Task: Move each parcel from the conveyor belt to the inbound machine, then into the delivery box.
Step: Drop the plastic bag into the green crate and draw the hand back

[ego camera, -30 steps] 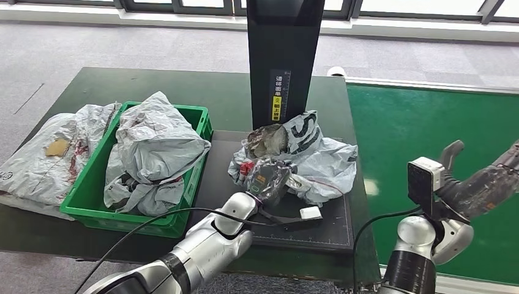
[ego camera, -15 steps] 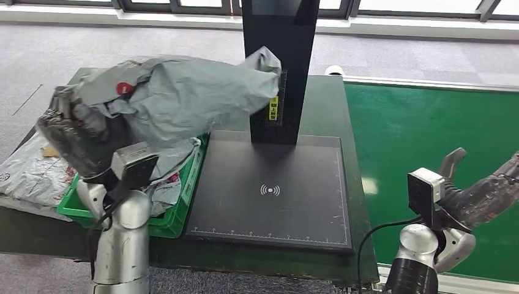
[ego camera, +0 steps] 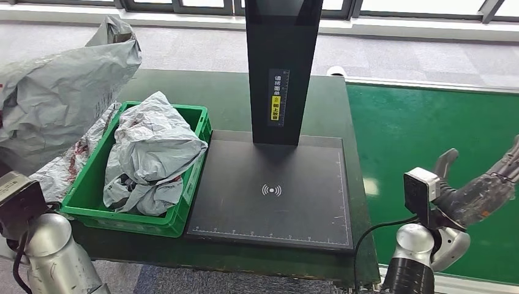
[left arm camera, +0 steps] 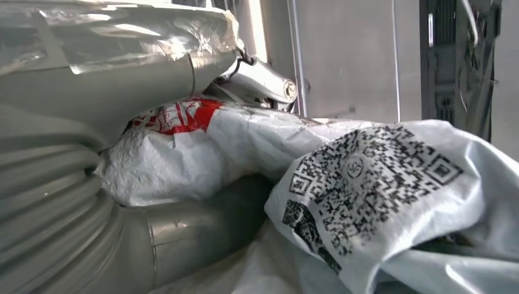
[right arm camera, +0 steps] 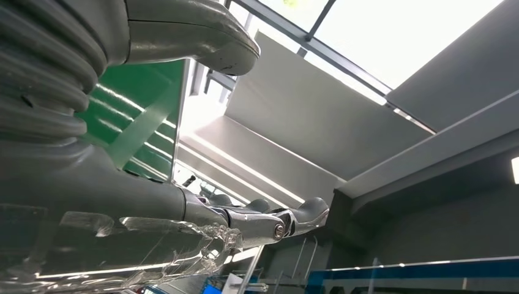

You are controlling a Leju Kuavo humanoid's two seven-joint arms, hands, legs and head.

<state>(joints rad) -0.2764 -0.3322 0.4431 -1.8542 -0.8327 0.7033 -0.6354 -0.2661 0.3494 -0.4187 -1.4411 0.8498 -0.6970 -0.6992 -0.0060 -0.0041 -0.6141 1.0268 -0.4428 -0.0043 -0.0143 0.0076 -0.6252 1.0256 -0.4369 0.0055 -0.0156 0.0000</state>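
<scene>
Head view: we see a grey parcel (ego camera: 58, 86) lifted at far left, above the table edge, just left of the green box (ego camera: 183, 202); scanner pad (ego camera: 269, 190) bare.
L wrist: our left hand (left arm camera: 122, 177) pinches parcel (left arm camera: 343, 202), QR label showing.
R wrist: right hand (right arm camera: 202, 208) holds nothing, fingers apart, over the belt (ego camera: 428, 128).

A crumpled grey parcel (ego camera: 58, 92) hangs raised in the left hand (left arm camera: 183, 226), a printed code on it. Below it, another grey parcel (ego camera: 153, 153) fills the green delivery box (ego camera: 196, 131).
</scene>
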